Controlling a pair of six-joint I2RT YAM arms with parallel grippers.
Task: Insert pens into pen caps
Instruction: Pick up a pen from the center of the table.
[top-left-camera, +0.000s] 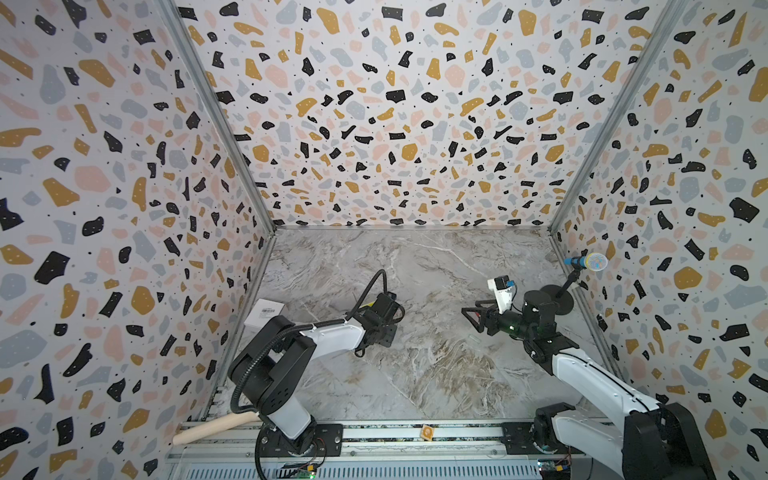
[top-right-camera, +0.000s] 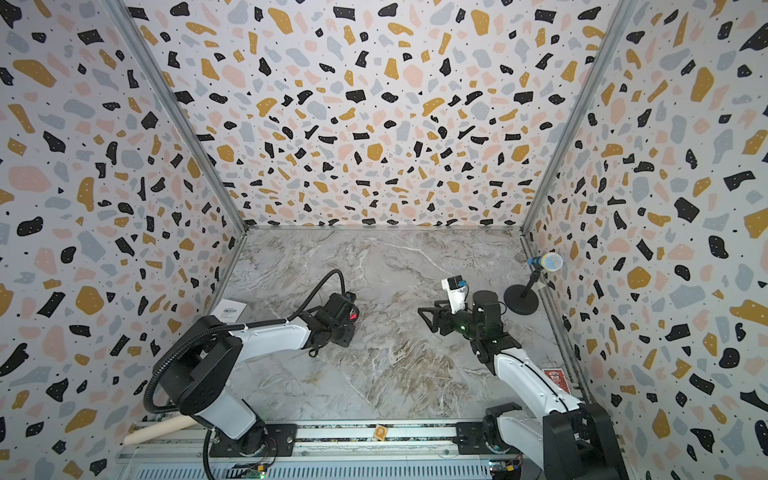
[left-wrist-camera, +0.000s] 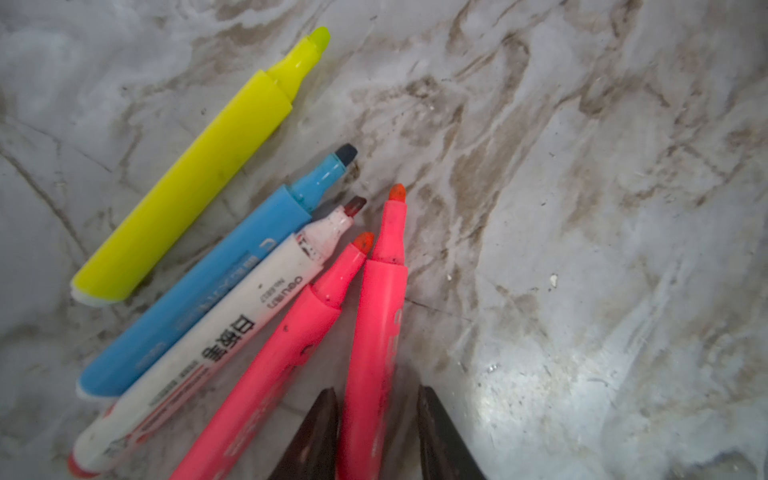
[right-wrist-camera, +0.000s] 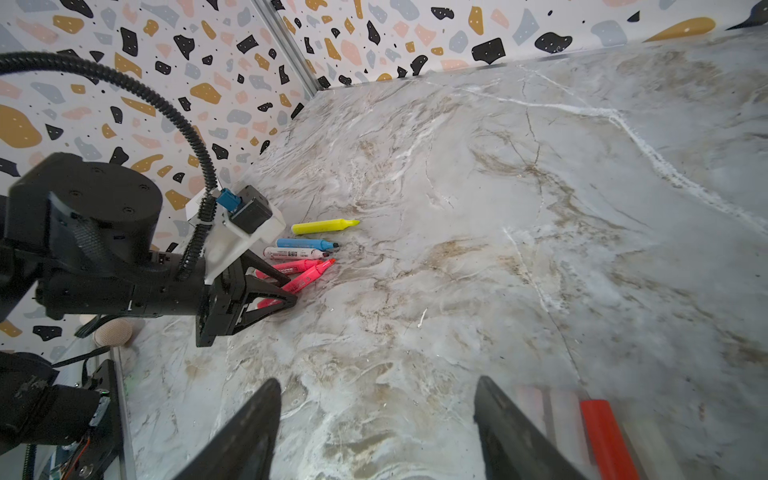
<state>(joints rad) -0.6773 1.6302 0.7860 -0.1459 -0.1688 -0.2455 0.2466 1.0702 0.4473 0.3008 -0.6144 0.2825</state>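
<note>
Five uncapped pens lie fanned on the marble: yellow (left-wrist-camera: 199, 174), light blue (left-wrist-camera: 208, 291), white with print (left-wrist-camera: 216, 353) and two pink ones (left-wrist-camera: 282, 353). My left gripper (left-wrist-camera: 376, 390) is down over the outer pink pen (left-wrist-camera: 378, 311). Its jaws straddle the barrel; one finger touches it and a small gap remains at the other. The right wrist view shows the same left gripper (right-wrist-camera: 291, 291) at the pens (right-wrist-camera: 322, 226). My right gripper (right-wrist-camera: 378, 380) hangs open over bare marble. A red-orange pen cap (right-wrist-camera: 602, 436) lies just beside one of its fingers, among pale blurred shapes.
A white barcoded box (top-left-camera: 266, 311) sits by the left wall. A microphone (top-left-camera: 590, 262) on a round black base (top-left-camera: 559, 299) stands near the right wall. A wooden rod (top-left-camera: 216, 428) rests at the front rail, and a red card (top-right-camera: 555, 378) lies behind the right arm.
</note>
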